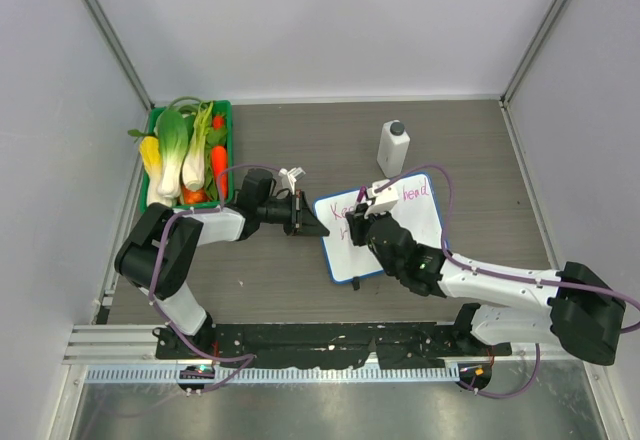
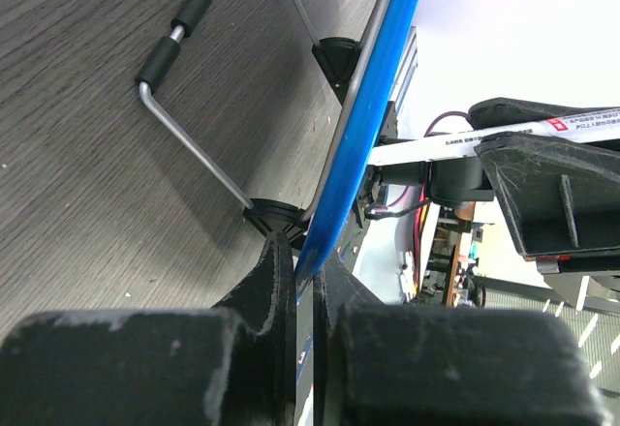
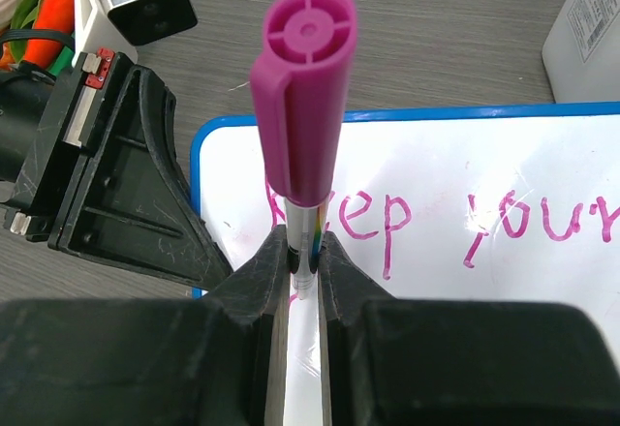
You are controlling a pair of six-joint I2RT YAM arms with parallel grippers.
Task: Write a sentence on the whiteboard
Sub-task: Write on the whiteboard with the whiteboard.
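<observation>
The whiteboard (image 1: pixel 418 228) lies a little right of the middle of the table (image 1: pixel 490 150). Its long axis runs left to right, with the right end swung slightly toward the far edge. It is a small white panel with rounded corners and a thin blue rim. The left wrist view shows a bent wire stand (image 2: pixel 184 92) with black sleeves on its back.

The sentence (image 3: pixel 387 218) follows the long axis along the board's far edge. It is in thin pink-red handwriting and reads "Keep your", followed by the word "head". Something starts a second line below it, half hidden by the arm.

The left gripper (image 2: pixel 308 276) comes in from the left, and its fingers are pinched tight on the blue rim at the board's left edge. The right gripper (image 3: pixel 303 269) reaches over the near edge, its fingers narrowed onto a marker (image 3: pixel 305 87). The marker has a white barrel, its magenta capped end points up at the wrist camera, and its other end points down at the board just under "Keep".

A white bottle (image 1: pixel 393 147) stands just beyond the board's far edge. A green basket (image 1: pixel 226 110) of vegetables sits in the far left corner.
</observation>
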